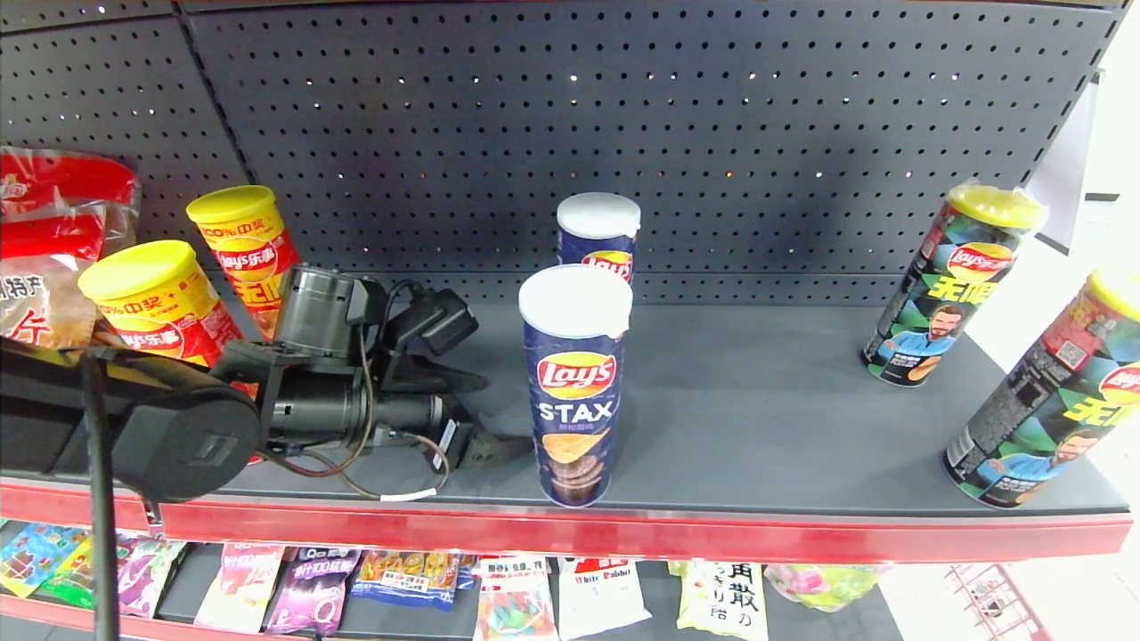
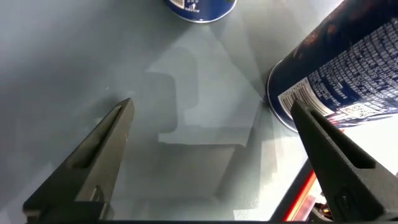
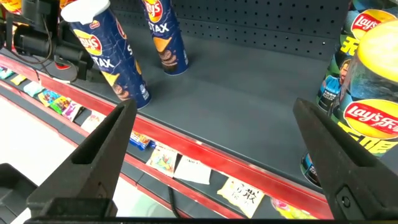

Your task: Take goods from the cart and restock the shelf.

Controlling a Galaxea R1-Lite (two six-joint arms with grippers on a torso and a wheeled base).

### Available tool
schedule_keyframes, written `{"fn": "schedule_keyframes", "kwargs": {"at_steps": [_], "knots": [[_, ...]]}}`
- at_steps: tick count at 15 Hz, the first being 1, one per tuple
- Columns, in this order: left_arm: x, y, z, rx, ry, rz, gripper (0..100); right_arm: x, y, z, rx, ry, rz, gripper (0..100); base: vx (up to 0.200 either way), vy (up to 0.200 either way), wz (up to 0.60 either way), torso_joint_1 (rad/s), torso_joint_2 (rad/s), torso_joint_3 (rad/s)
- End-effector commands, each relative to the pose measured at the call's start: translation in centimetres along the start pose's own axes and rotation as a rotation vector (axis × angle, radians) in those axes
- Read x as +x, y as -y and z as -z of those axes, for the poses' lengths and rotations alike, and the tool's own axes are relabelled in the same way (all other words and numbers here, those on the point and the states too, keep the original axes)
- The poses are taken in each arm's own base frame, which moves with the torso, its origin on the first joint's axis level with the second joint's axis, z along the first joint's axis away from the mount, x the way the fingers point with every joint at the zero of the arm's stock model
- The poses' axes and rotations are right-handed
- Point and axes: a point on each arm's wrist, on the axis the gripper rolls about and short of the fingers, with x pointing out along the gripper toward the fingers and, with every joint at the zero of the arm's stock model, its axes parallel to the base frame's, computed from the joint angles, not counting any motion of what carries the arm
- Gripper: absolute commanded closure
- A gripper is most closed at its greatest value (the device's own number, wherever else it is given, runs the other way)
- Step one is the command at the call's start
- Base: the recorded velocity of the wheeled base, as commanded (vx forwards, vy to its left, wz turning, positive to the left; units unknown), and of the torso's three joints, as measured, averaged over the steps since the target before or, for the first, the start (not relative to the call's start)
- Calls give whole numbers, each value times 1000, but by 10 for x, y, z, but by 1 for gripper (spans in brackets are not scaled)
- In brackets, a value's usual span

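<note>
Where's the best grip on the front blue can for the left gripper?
Mid-body, jaws across the tube, coming in level from the left. The front blue can stands upright at the shelf edge; the left gripper is open beside it on that side.

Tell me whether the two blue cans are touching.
Apart. Right wrist view shows bare shelf between the front can and the back can.

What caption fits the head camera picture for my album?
Open left gripper beside the front blue chip can on the shelf.

Left pincer (image 1: 503, 411) spread wide, right pincer (image 3: 214, 106) spread wide
</note>
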Motion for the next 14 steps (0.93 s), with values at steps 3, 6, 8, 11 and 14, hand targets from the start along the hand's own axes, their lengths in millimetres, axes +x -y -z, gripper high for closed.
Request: {"fn": "schedule_keyframes", "kwargs": {"at_steps": [3, 6, 8, 11, 14], "knots": [[2, 2, 0, 1, -3, 7, 0, 0, 0, 0, 0, -1, -1, 0, 0, 0, 0, 0, 0, 0], [2, 2, -1, 3, -2, 0, 0, 0, 0, 0, 0, 0, -1, 0, 0, 0, 0, 0, 0, 0], [2, 2, 0, 4, -4, -1, 0, 0, 0, 2, 0, -8, 0, 0, 0, 0, 0, 0, 0, 0], [-21, 6, -5, 1, 23, -62, 0, -4, 1, 16, -1, -26, 1, 0, 0, 0, 0, 0, 0, 0], [-91, 39, 10, 13, 90, -106, 0, -7, 3, 34, -7, -57, 35, 0, 0, 0, 0, 0, 0, 0]]}}
